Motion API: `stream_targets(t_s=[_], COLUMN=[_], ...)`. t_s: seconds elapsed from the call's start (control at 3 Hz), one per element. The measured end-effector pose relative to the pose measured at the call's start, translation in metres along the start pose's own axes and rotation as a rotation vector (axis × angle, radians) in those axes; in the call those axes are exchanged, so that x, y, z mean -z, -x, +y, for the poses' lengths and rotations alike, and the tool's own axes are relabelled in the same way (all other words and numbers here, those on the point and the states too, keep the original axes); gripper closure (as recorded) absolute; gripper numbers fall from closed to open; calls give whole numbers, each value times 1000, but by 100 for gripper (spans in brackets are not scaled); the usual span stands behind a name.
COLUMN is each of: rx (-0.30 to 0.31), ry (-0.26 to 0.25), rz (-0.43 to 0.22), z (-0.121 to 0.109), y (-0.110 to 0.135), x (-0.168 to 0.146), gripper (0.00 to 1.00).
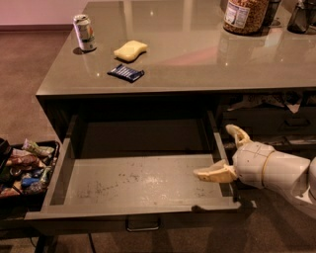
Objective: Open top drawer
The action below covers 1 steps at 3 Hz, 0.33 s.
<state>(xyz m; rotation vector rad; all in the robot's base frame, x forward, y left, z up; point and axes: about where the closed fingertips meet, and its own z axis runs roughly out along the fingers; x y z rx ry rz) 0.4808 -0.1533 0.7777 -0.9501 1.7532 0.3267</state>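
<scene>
We see wide dark grey-green metal top drawer [138, 183] pulled far out, speckled floor showing. We log cream 2-finger gripper [225, 154] astride its right wall, fingers spread, released.

Dim, warm-lit room. Brown carpet floor [24, 74]; strip of pale wall [39, 11] w/ baseboard at top left. Centre: big grey-green desk [197, 59], glossy top w/ soft light reflections. On it: soda can [84, 32], yellow sponge [130, 50], dark blue packet [126, 72], jar [244, 15] at far edge. Low at left, beside desk, black bin [49, 145] full of snack packets. Gripper [228, 155] at lower right, in front of desk, fingers spread apart.
</scene>
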Motion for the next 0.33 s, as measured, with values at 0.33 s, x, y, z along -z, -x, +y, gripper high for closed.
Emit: stream_targets(t_s=[0.33], rx=[0], ry=[0], rz=[0], z=[0], y=[0], x=[0], gripper=[0])
